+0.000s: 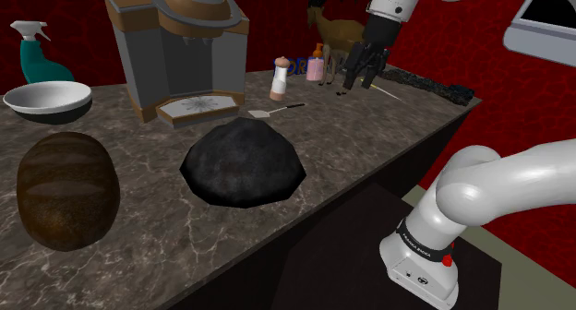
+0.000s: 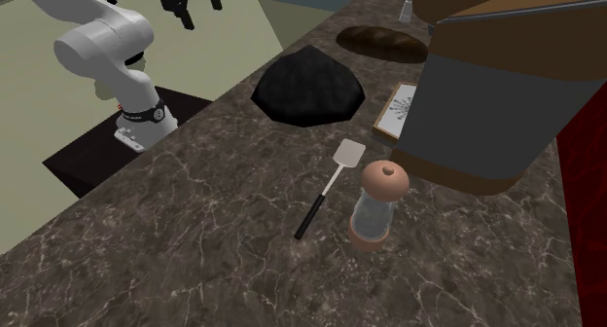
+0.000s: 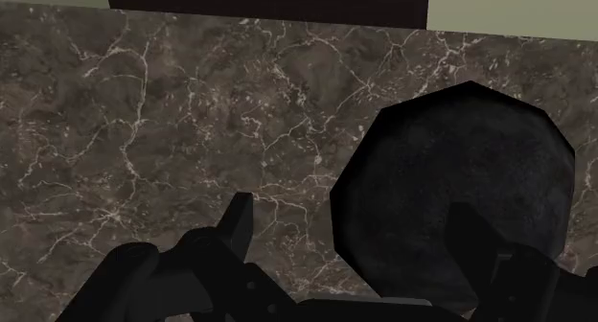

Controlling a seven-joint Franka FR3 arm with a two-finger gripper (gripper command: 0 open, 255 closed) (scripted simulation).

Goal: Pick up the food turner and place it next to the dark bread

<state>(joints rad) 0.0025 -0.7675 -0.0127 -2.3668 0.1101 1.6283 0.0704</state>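
One flat food turner [image 2: 329,189] | lumpy black thing [image 2: 307,87] | veined marble counter [image 2: 195,239]

My arm [image 1: 480,193] up from base, elbow bent sharp, forearm carried high. Gripper [image 1: 357,79] hanging aloft, pointed downward, slight tilt. I read fingers [image 3: 238,222] spread wide apart, nothing clasped between.

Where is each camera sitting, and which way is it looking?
Shoulder view: beside the stand, looking across the counter at the dark bread and turner; the arm and gripper show.
Second exterior view: at the counter's far side by the mill, facing back toward the arm; arm and gripper show upper left.
Wrist view: on the hand, looking down at counter and black lump; the open gripper's fingers show.
Shared: all three see the black lump.
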